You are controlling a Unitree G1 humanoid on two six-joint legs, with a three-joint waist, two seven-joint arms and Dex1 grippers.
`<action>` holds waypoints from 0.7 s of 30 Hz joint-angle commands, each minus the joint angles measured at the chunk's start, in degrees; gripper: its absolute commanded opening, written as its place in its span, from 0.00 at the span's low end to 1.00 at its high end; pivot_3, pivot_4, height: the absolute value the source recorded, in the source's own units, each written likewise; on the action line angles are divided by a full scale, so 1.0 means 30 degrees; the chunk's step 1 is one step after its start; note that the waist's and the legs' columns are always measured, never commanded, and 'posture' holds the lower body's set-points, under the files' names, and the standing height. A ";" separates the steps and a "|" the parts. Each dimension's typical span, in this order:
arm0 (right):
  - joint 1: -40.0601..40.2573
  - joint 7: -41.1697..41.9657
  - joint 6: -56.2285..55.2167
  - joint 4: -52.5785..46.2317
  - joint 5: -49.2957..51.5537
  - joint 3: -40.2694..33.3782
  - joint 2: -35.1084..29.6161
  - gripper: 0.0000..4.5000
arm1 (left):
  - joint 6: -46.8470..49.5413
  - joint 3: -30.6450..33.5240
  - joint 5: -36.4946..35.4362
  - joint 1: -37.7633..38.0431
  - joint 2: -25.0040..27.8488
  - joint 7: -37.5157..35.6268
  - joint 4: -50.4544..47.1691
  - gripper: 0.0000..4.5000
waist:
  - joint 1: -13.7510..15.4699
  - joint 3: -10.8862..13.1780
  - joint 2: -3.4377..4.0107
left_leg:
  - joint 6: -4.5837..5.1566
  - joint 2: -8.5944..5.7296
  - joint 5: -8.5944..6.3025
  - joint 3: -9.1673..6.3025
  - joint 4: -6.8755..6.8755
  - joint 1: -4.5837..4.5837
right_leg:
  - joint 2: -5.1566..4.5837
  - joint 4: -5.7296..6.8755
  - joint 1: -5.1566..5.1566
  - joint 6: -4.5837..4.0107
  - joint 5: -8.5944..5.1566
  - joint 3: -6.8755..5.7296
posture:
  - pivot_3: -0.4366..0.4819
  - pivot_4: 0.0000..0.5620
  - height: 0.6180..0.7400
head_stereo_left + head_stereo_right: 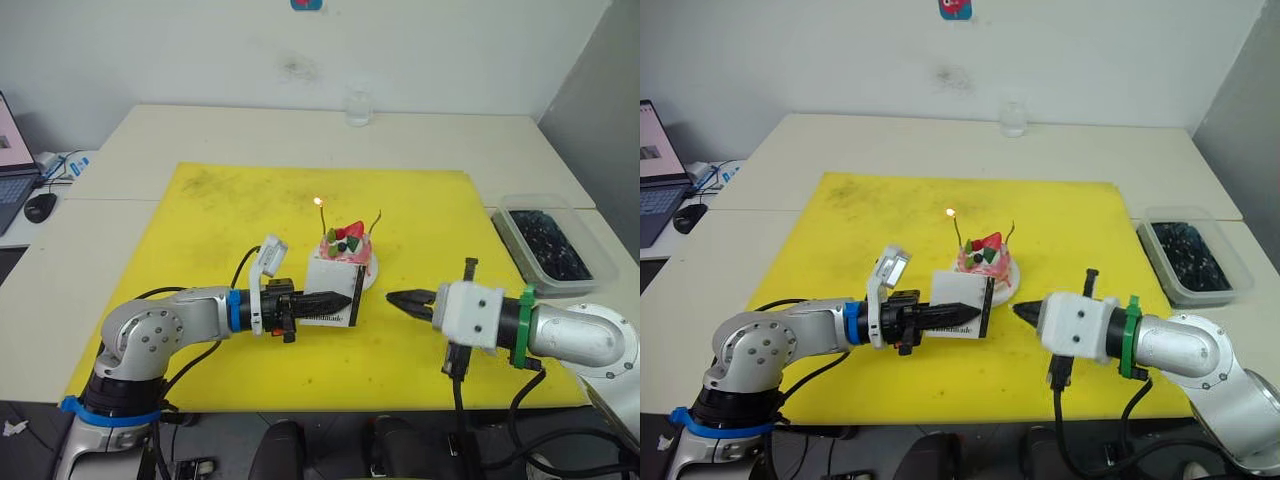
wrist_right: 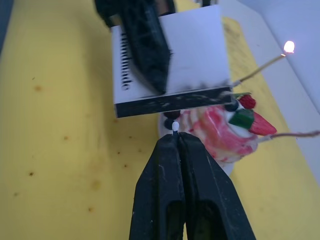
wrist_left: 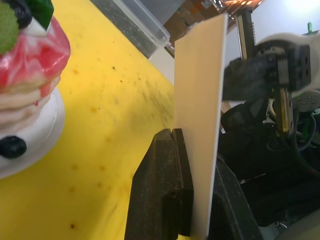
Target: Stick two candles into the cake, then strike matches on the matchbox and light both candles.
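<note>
Left gripper (image 1: 340, 299) pinches the flat white matchbox (image 1: 331, 288) upright before the small pink-and-white cake (image 1: 347, 250); its two thin candles (image 1: 321, 217) stand, one lit. Right gripper (image 2: 175, 135), fingers pressed together, holds a white-tipped match (image 2: 175, 126). Clear plastic bin (image 1: 548, 240) holds dark items, unclear.

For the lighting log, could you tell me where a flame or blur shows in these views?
Left eye view: a small flame tips one candle. Right wrist view: the same flame glows, and the matchbox print looks blurred. Left wrist view: the cake is soft, close up.
</note>
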 commanded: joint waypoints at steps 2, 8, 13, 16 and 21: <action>-0.1221 0.0149 -0.0510 0.0213 -0.0949 0.1037 0.0325 0.01 | -0.0231 0.0429 -0.0137 -0.0380 -0.0231 0.0317 -0.0317 0.00 | -0.0012 0.0001 0.0000 | 0.0000 0.0000 0.0000 -0.0001 0.0005 0.0001 | -0.0001 0.0005 0.0000 0.0005 0.0003 0.0004 | 0.48 0.27 1.00; -0.2170 0.0305 -0.0901 0.1260 -0.2207 0.2264 0.0950 0.01 | -0.0257 0.0442 -0.0137 -0.0383 -0.0436 0.0545 -0.0348 0.00 | 0.0009 0.0001 -0.0001 | -0.0001 0.0005 0.0001 -0.0001 0.0009 0.0000 | -0.0003 0.0010 0.0000 0.0006 0.0003 0.0005 | 0.48 0.27 1.00; -0.2112 0.0571 -0.1257 0.1587 -0.2770 0.2699 0.1189 0.01 | -0.0225 0.0486 -0.0237 -0.0345 -0.0468 0.0707 -0.0418 0.00 | 0.0010 0.0001 -0.0001 | -0.0001 0.0007 0.0001 0.0000 0.0009 0.0000 | -0.0004 0.0010 0.0000 0.0005 0.0003 0.0006 | 0.48 0.27 1.00; -0.2081 0.0616 -0.1342 0.1622 -0.2913 0.2775 0.1324 0.01 | -0.0211 0.0493 -0.0261 -0.0315 -0.0458 0.0740 -0.0452 0.00 | 0.0009 0.0001 -0.0001 | -0.0001 0.0006 0.0002 -0.0001 0.0010 0.0002 | -0.0004 0.0016 0.0000 0.0006 0.0004 0.0004 | 0.48 0.27 1.00; -0.1912 0.0889 -0.1536 0.1514 -0.3085 0.2862 0.1553 0.01 | -0.0193 0.0497 -0.0335 -0.0183 -0.0484 0.0848 -0.0611 0.00 | 0.0009 0.0001 -0.0001 | -0.0002 0.0007 0.0002 -0.0001 0.0011 0.0001 | -0.0004 0.0017 0.0001 0.0006 0.0004 0.0004 | 0.48 0.27 1.00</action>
